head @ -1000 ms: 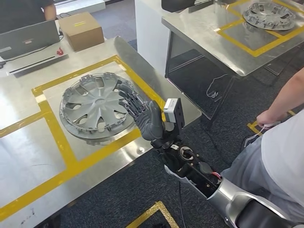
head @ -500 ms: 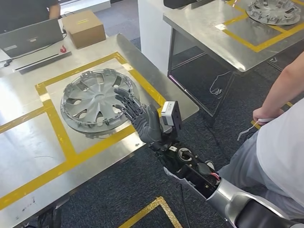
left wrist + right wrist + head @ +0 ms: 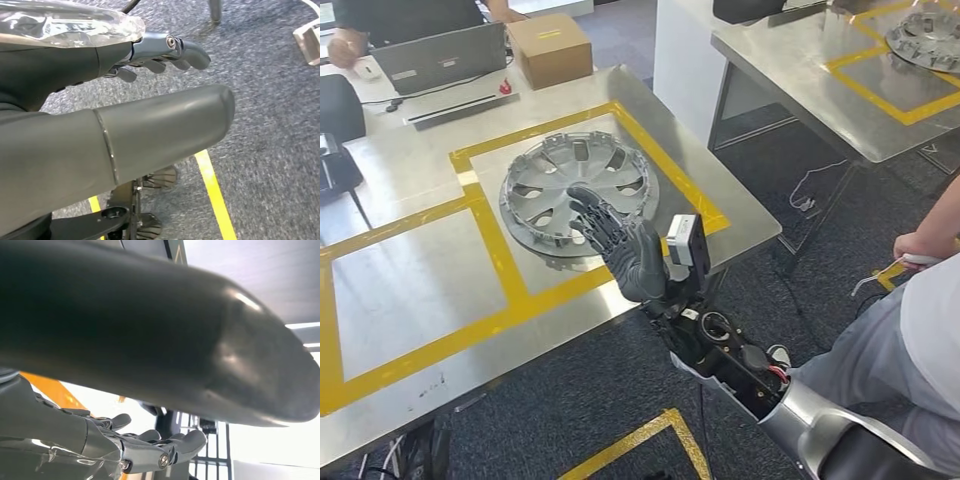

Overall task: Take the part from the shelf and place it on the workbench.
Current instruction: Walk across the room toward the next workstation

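Silver-grey plastic wheel cover, the part (image 3: 578, 193), lies flat on the steel workbench (image 3: 410, 290), inside a square marked with yellow tape (image 3: 493, 250). Head view: the right hand (image 3: 618, 240) is raised above the near edge of the part, fingers spread apart and holding nothing; whether the fingertips touch the part cannot be told. A laptop (image 3: 441, 58) and a cardboard box (image 3: 550, 47) sit at the far side of the bench. A second wheel cover (image 3: 927, 38) lies on another table (image 3: 803, 70). A person (image 3: 916, 330) stands at the right.

Left wrist view: the left hand (image 3: 124, 125) hangs over grey carpet (image 3: 271, 125), fingers extended, nothing held.

Right wrist view: the right hand's thumb and fingers (image 3: 151, 450) are extended and apart, holding nothing.
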### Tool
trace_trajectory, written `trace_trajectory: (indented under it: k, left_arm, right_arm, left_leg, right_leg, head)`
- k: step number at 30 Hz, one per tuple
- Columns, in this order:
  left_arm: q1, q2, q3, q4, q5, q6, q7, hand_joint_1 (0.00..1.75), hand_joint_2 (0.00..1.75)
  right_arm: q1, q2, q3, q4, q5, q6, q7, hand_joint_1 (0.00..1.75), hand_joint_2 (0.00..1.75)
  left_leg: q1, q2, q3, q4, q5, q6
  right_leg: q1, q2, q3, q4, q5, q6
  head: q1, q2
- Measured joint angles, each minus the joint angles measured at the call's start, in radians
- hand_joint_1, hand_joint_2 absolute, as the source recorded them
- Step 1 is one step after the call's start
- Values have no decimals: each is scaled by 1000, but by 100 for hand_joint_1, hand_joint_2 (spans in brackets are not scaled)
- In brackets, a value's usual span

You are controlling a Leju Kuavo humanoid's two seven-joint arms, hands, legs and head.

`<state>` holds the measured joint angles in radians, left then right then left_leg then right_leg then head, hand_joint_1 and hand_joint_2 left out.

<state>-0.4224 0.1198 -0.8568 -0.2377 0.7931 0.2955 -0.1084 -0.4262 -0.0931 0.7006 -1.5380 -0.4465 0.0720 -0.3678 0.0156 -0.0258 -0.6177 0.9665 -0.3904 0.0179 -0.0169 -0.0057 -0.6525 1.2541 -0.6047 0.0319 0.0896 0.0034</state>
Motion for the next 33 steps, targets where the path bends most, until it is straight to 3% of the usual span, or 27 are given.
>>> trace_trajectory:
  k: [1, 2, 4, 5, 6, 8, 9, 11, 14, 15, 16, 17, 19, 21, 23, 25, 27, 29, 30, 31, 33]
  left_arm:
    - [1, 0, 0, 0, 0, 0, 0, 0, 0]
    - [1, 0, 0, 0, 0, -1, 0, 0, 0]
    - [-1, -2, 0, 0, 0, -2, 0, 0, 0]
    - [-3, -4, 0, 0, 0, -4, 0, 0, 0]
    - [-3, -4, 0, 0, 0, -4, 0, 0, 0]
    - [-2, -3, 0, 0, 0, -6, 0, 0, 0]
    - [-1, -3, 0, 0, 0, -6, 0, 0, 0]
    - [-2, -3, 0, 0, 0, -6, 0, 0, 0]
    - [-4, -4, 0, 0, 0, -6, 0, 0, 0]
    - [-3, -4, 0, 0, 0, -6, 0, 0, 0]
    - [-2, -4, 0, 0, 0, -6, 0, 0, 0]
    - [-2, -4, 0, 0, 0, -7, -1, 0, 0]
    - [-5, -4, 0, 0, 0, -7, -1, 0, 0]
    - [-8, -4, 0, 0, 0, -7, -2, 0, 0]
    - [-6, -4, 0, 0, 0, -7, -3, 0, 0]
    - [-4, -4, 0, 0, 0, -7, -3, 0, 0]
    - [-6, -4, 0, 0, 0, -8, -3, 0, 0]
    - [-7, -4, 0, 0, -1, -14, -3, 0, 0]
    - [-6, -4, 0, 0, -2, -17, -3, 0, 0]
    - [-5, -4, 0, 0, -2, -21, -3, 0, 0]
    - [-4, -4, 0, 0, -3, -25, -3, 0, 0]
  right_arm:
    - [1, -1, 0, 3, 0, 1, 0, 0, 0]
    - [1, -1, -1, 4, -1, 1, 0, 0, 0]
    - [0, -1, -2, 6, -1, 2, 0, 0, 0]
    - [-1, -1, -2, 6, -1, 3, 0, 0, 0]
    - [-2, -1, -3, 6, -1, 4, 0, 0, 0]
    - [-4, -1, -4, 7, -1, 4, 0, 0, 0]
    - [-4, -1, -5, 7, -1, 5, 0, 0, 0]
    - [-6, -1, -6, 7, -1, 5, 0, 0, 0]
    - [-3, -1, -6, 10, -1, 7, 0, 0, 0]
    - [-3, -1, -6, 12, -2, 8, 0, 0, 0]
    - [-2, -1, -6, 13, -3, 10, 0, 0, 0]
    - [-2, -1, -7, 14, -3, 11, -1, 0, 0]
    - [-2, -1, -7, 14, -4, 15, -2, 0, 0]
    - [-3, -1, -8, 15, -4, 20, -4, 0, 0]
    - [-4, -1, -9, 17, -5, 24, -7, 0, 0]
    - [-4, -1, -9, 18, -5, 26, -9, 0, 0]
    - [-3, -1, -10, 20, -4, 28, -10, 0, 0]
    - [1, -2, -11, 23, -4, 29, -10, 0, 0]
    - [4, -2, -11, 25, -3, 29, -10, 0, 0]
    - [7, -2, -11, 26, -3, 29, -8, 0, 0]
    - [6, -2, -14, 28, -1, 19, 4, 0, 0]
  left_leg:
    - [-2, -8, -4, 0, 4, -1]
    - [-3, -17, -7, 0, 8, -2]
    - [-4, -33, -12, 1, 17, -9]
    - [-3, -39, -17, 1, 22, -14]
    - [-1, -46, -21, 0, 28, -21]
    - [3, -58, -27, -7, 40, -35]
    - [3, -53, -31, -4, 36, -41]
    - [1, -21, -62, 59, -13, -49]
    - [3, 13, -138, 257, -122, -63]
    - [3, 16, -141, 284, -131, -65]
    - [3, 19, -122, 269, -123, -67]
    - [4, 26, -83, 214, -100, -67]
    - [0, 58, 11, 66, -52, -63]
    - [-6, 77, 52, -11, -34, -47]
    - [-8, 62, 48, -16, -31, -29]
    - [-7, 49, 45, -19, -24, -14]
    - [-5, 35, 39, -21, -17, -2]
    - [-8, 18, 31, -21, -10, 5]
    - [-10, 9, 28, -20, -7, 7]
    - [-11, 0, 26, -20, -5, 7]
    - [-12, -14, 25, -20, -1, 5]
  right_leg:
    - [1, 3, 21, -27, 19, -5]
    - [3, 10, 59, -89, 51, -12]
    - [7, 45, 134, -230, 99, -26]
    - [9, 59, 155, -273, 109, -30]
    - [11, 68, 161, -292, 109, -32]
    - [11, 57, 164, -302, 119, -36]
    - [9, 47, 166, -310, 128, -39]
    - [3, 25, 165, -323, 147, -47]
    - [7, -10, 143, -324, 162, -50]
    - [7, -21, 136, -324, 166, -49]
    - [7, -32, 130, -323, 170, -47]
    - [7, -42, 125, -323, 172, -45]
    - [10, -61, 119, -319, 174, -39]
    - [17, -77, 115, -314, 175, -31]
    - [18, -92, 114, -312, 175, -22]
    - [13, -67, 104, -287, 149, -13]
    - [9, -20, 61, -180, 77, -6]
    - [9, -1, 7, -35, 10, -6]
    - [10, 1, -5, 4, 1, -7]
    - [10, 2, 2, -1, 13, -11]
    - [11, 7, 67, -120, 83, -21]
  head:
    - [0, 0]
    - [1, 0]
    - [1, 0]
    - [1, 0]
    - [0, 0]
    - [2, 0]
    - [1, 0]
    - [-6, 0]
    - [-14, 0]
    - [-15, 0]
    - [-15, 0]
    - [-16, 0]
    - [-17, 0]
    - [-13, 0]
    - [-8, 0]
    - [-5, 0]
    - [0, 0]
    - [4, 0]
    - [4, 0]
    - [4, 0]
    - [6, 0]
